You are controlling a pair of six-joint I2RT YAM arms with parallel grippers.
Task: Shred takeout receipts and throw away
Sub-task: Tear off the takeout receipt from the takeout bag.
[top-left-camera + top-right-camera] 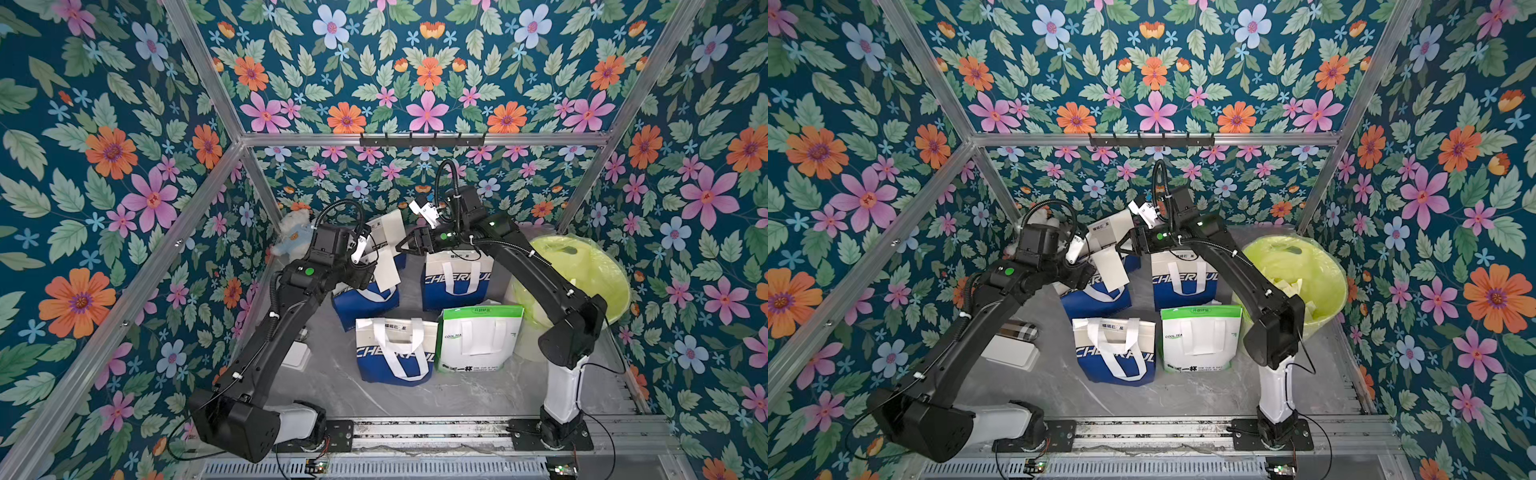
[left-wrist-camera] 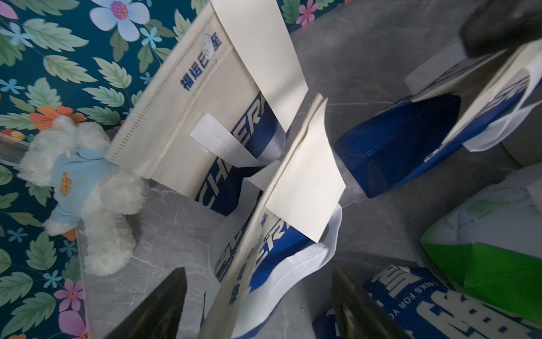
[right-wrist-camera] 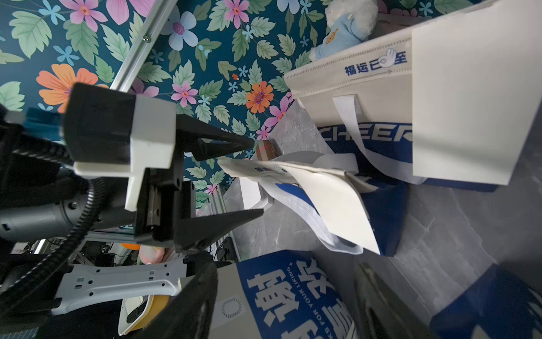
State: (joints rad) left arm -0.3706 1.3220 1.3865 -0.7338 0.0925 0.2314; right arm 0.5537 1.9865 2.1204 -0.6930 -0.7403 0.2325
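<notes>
Two takeout receipts show, both plain white slips. One receipt (image 1: 386, 270) (image 1: 1111, 268) (image 2: 305, 187) (image 3: 331, 199) hangs on the rim of the left blue-and-white bag (image 1: 365, 299) (image 2: 264, 264). The other receipt (image 1: 390, 226) (image 2: 261, 50) (image 3: 469, 102) hangs on the bag behind it (image 2: 164, 117). My left gripper (image 1: 365, 276) (image 1: 1090, 272) (image 2: 258, 311) (image 3: 256, 177) is open, its jaws either side of the left bag's rim, beside the slip. My right gripper (image 1: 401, 247) (image 1: 1121, 245) (image 3: 287, 305) is open above the back right bag (image 1: 455, 278), pointing at the left one, holding nothing.
A bin with a yellow-green liner (image 1: 582, 270) (image 1: 1300, 257) stands at the right, with white scraps (image 1: 1289, 286) in it. In front stand another blue bag (image 1: 390, 353) and a green-and-white bag (image 1: 478, 340). A plush toy (image 1: 293, 232) (image 2: 82, 187) sits in the back left corner.
</notes>
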